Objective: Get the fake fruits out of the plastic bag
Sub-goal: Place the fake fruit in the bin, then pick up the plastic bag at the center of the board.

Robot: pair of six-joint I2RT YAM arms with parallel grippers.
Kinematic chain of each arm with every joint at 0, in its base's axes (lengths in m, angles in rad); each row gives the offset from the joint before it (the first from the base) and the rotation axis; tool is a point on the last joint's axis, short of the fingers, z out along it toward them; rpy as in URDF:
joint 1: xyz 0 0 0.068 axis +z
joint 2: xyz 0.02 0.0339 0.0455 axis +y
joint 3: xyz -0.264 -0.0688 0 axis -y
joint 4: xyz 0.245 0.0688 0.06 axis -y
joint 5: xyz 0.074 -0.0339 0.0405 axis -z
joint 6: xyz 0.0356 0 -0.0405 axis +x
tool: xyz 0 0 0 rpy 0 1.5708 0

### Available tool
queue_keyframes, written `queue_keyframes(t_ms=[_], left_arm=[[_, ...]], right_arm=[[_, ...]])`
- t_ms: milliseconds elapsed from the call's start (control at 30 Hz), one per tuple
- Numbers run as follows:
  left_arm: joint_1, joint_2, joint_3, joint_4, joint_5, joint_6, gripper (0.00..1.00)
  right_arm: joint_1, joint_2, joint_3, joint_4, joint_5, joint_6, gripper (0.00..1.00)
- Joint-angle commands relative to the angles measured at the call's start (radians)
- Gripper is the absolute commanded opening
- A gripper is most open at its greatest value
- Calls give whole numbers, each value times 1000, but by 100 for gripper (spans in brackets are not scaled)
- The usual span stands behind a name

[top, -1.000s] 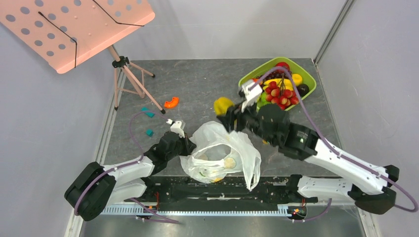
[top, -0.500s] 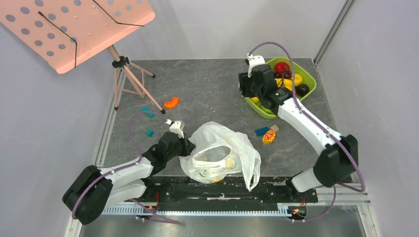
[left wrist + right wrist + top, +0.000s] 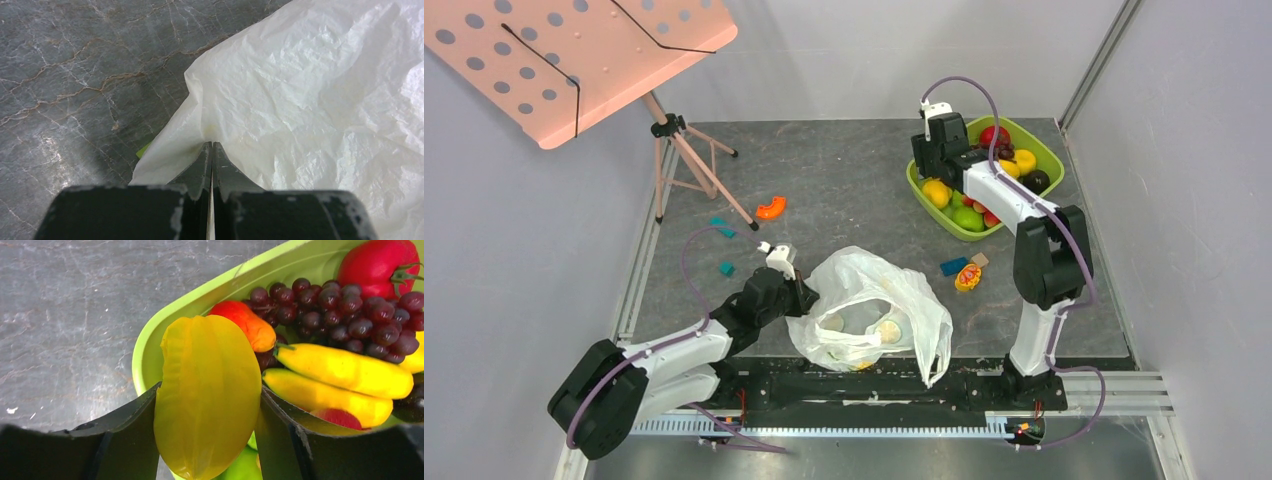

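The plastic bag (image 3: 874, 300) lies crumpled at the near middle of the table, with pale round fake fruits (image 3: 889, 328) showing through it. My left gripper (image 3: 802, 296) is shut on the bag's left edge. The left wrist view shows the fingertips of the left gripper (image 3: 212, 145) pinching the white film of the bag (image 3: 310, 90). My right gripper (image 3: 935, 186) is over the left end of the green tray (image 3: 1052, 158). In the right wrist view the right gripper (image 3: 210, 390) is shut on a yellow-green ribbed fruit (image 3: 207, 390), just above the tray rim (image 3: 145, 355).
The tray holds bananas (image 3: 340, 370), dark grapes (image 3: 340, 315), a red fruit (image 3: 375, 262) and an orange-red piece (image 3: 247, 325). A pink music stand (image 3: 574, 50) on a tripod is at far left. An orange piece (image 3: 770, 209), teal blocks (image 3: 726, 268) and small toys (image 3: 968, 277) lie on the table.
My right arm has swung the yellow-green fruit from above the bag to the left end of the green tray. My left gripper has kept its hold on the bag.
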State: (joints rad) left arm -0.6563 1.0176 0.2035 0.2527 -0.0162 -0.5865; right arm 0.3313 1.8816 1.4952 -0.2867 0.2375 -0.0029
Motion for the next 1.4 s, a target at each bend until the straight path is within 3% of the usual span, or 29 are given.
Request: queue_keyframes(t_ms=[0,333,667,933,1067,1267,1367], left_arm=[[4,-20,40,-1,12,-3,2],[3,-34,54,-23,12,0,2],[4,-42,60,-35,12,-3,2],[3,-114,105,-114,12,-4,2],[4,-172,134,-171,0,-1,2],[4,-218,162,-227,-8,0,2],[4,-230,171,-245,-6,4,2]], right_arm=[[-25,62,102,21,42,-35,46],[-49,118,98,0,35,-31,59],[-60,113,111,-16,4,-36,82],[-60,-28,82,-32,-52,-41,88],[-60,-186,-32,-23,-206,-51,92],[-47,-466,-366,1,-655,-104,92],[-15,-635,-583,132,-850,-91,92]])
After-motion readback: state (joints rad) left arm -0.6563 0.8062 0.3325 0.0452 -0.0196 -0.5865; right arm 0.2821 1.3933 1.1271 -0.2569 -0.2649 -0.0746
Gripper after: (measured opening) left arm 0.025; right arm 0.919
